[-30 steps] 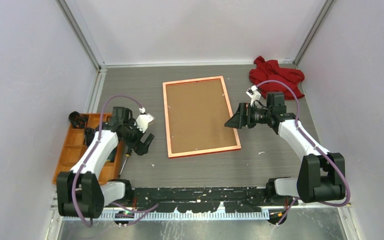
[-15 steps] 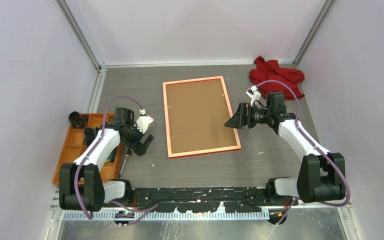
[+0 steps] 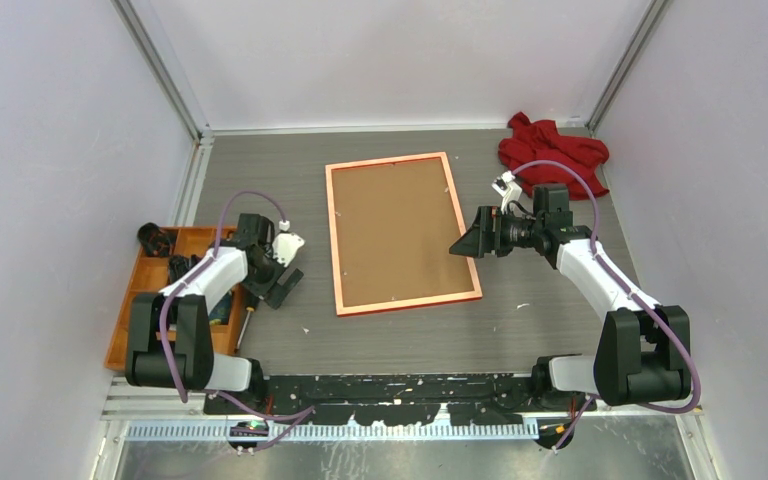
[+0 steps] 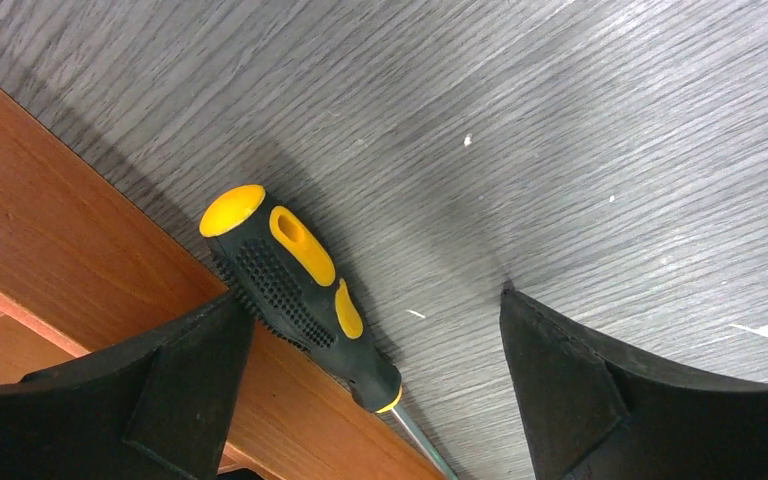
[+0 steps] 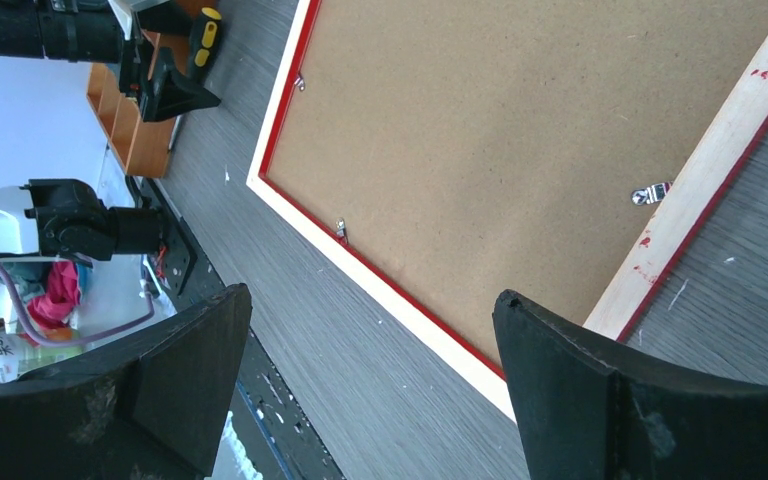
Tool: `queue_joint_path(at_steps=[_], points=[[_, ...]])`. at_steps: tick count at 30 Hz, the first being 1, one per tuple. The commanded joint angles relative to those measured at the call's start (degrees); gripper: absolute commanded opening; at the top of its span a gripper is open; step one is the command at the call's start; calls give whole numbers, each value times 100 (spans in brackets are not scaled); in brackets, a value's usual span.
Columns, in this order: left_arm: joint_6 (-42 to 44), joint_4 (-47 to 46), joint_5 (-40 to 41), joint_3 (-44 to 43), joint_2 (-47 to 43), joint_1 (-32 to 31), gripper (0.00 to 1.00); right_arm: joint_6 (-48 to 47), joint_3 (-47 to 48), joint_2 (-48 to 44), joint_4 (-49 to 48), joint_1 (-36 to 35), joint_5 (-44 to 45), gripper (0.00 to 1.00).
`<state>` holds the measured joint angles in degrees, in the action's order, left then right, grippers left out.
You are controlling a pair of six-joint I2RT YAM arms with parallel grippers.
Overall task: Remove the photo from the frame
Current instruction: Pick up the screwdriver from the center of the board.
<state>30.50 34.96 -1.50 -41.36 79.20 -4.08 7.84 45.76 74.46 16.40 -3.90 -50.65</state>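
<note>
Frame (image 3: 333, 240) back-up, left gripper (image 4: 370, 300) and right gripper (image 5: 370, 295) spread wide, empty

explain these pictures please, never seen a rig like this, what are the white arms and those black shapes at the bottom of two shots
These are two white robot arms bolted to the near edge of a grey table. The wide picture looks down from above and behind them. The other two come from small cameras on the wrists, so the black wedges at the bottom are each tool's own fingers. A red picture frame lies face down in the middle, showing its brown backing board; the photo is hidden. The right tool is open at the frame's right edge. The left tool is open above a yellow-and-black screwdriver beside an orange tray. A red cloth sits in the far right corner. Nothing is held.
</note>
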Motion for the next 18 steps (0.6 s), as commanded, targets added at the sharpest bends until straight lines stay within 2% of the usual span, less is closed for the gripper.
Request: queue_joint_path(at_steps=[1,7,13,18], points=[[-61,-142,39,28,197,-34,90,-72,220,-163,-24,-6,-15,95],[-15,-117,-29,-43,252,-27,76,-80,225,-164,-25,-8,-15,95],[-45,42,-215,-279,250,-25,30,-105,216,-190,-11,-13,-19,95],[-177,270,-501,-624,120,-24,9,-132,229,-211,2,-14,-24,95]])
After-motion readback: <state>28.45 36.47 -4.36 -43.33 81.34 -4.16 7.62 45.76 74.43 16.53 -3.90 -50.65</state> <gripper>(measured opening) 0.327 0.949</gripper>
